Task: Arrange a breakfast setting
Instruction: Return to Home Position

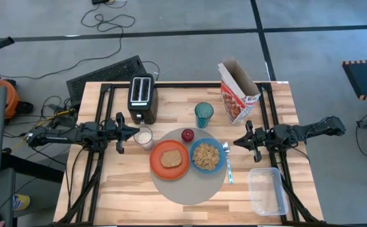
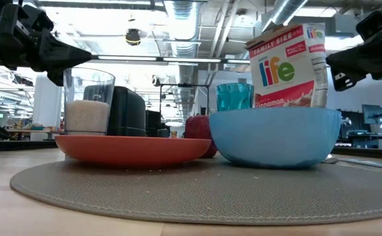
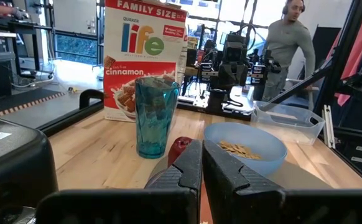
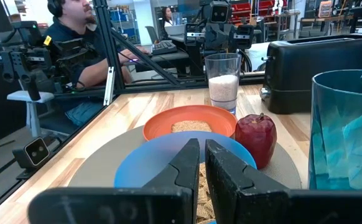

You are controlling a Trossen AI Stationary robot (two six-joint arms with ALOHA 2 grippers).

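Setting looks done: plate (image 1: 155,161), bowl (image 1: 220,151) on mat (image 1: 190,189); fruit (image 1: 188,135) at mat's 12, spoon (image 1: 229,166) at 3, glass (image 1: 144,137) at 10, tumbler (image 1: 203,115) beyond 12. Left gripper (image 1: 135,131) beside glass, right gripper (image 1: 236,143) near spoon, both pinched closed, empty. Judged step: homing; retreat must clear glass

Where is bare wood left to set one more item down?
Bare table lies at the front-left corner beside the mat, and at the back between the toaster and cereal box. The mat's middle is crowded with plate, bowl and apple. The left gripper and right gripper flank it.
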